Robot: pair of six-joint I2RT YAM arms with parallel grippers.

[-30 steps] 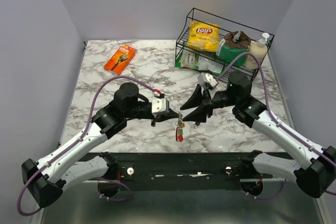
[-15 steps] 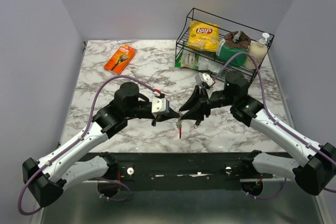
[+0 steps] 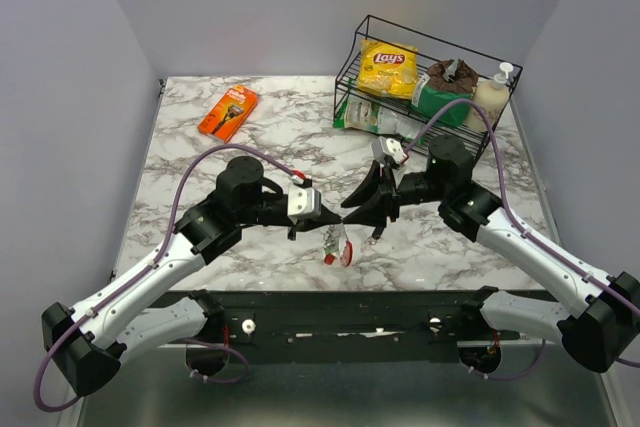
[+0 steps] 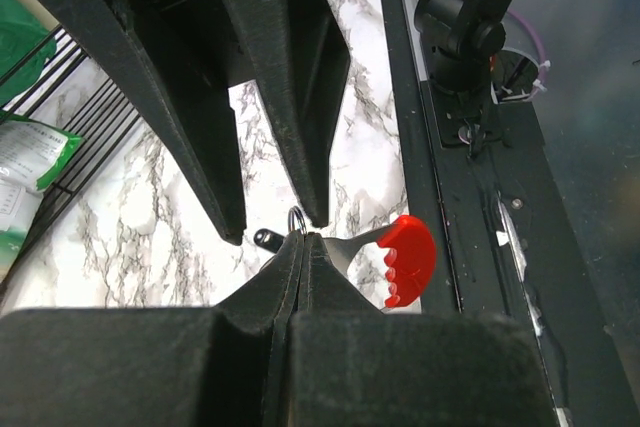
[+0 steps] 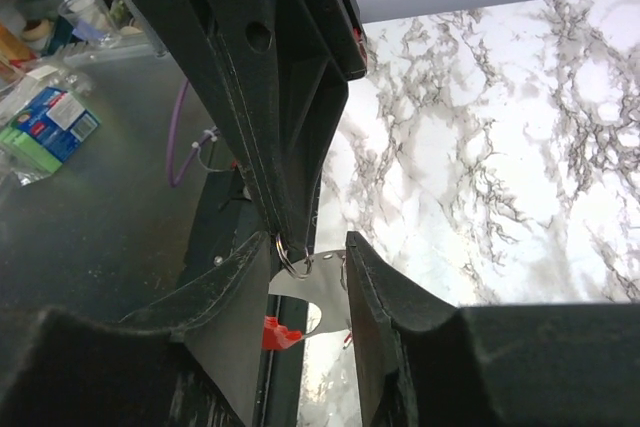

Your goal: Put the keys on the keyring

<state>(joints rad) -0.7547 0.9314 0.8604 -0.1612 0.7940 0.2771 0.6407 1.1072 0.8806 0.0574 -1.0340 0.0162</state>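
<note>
My left gripper (image 3: 322,224) (image 4: 303,239) is shut on a small metal split ring (image 4: 296,215) above the table's front middle. From that ring hangs the keyring (image 3: 336,247), a grey metal plate with a curved red side (image 4: 410,259). My right gripper (image 3: 346,217) (image 5: 306,235) faces the left one tip to tip. It is open, with a finger on either side of the grey plate (image 5: 318,292), close to its edges. The keys are hidden behind the fingers in the wrist views. In the top view the hanging bundle is too small to tell keys apart.
A black wire rack (image 3: 436,47) at the back right holds a yellow Lay's bag (image 3: 388,67), green packets and a bottle. An orange package (image 3: 228,112) lies at the back left. The black base rail (image 3: 350,315) runs just below the hanging bundle.
My right gripper has stayed close to the left fingertips and its jaws have narrowed. The hanging bundle has swung from straight down to tilted. The left gripper stays shut.
</note>
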